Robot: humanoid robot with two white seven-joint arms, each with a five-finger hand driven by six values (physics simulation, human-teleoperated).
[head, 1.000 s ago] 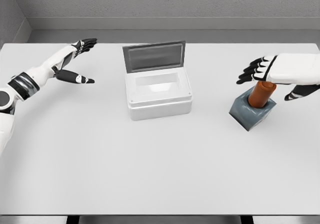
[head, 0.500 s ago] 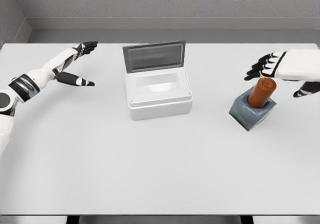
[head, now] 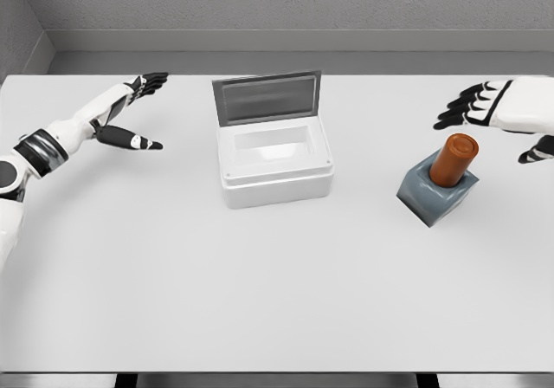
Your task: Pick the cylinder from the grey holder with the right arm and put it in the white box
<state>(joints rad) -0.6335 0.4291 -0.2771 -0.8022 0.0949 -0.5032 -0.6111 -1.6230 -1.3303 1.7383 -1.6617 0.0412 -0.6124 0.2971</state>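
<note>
The cylinder (head: 454, 160) stands tilted in the grey holder (head: 435, 194), right of the white box (head: 275, 163); I judge it rigid, smooth and light, best gripped around its exposed upper half. My right hand (head: 506, 111) hovers above it, fingers spread and empty, its wrist cut off by the frame edge; the cylinder's lower part is hidden in the holder.

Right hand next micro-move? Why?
Probably bring the right hand down and toward the orange cylinder: its fingers are spread, holding nothing, above and right of the cylinder, which sits in the grey holder.
</note>
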